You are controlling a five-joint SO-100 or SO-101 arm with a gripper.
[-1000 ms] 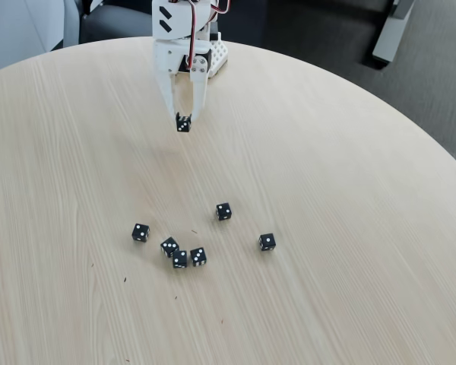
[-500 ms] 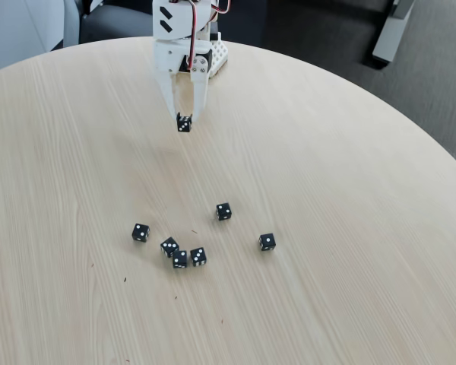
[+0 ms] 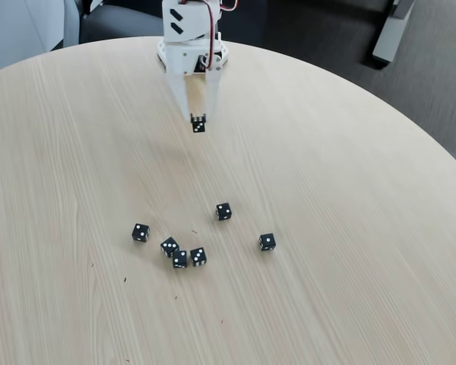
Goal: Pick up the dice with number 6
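1. The white gripper (image 3: 198,122) hangs over the far side of the round table (image 3: 349,228), fingers pinched on a black die (image 3: 199,125).
2. Its pip count is too small to read.
3. Six more black dice (image 3: 181,258) lie scattered nearer, well apart from it.

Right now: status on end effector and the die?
End effector shut on a black die, lifted off the table. Top face unreadable. Six other dice lie below, none in the way.
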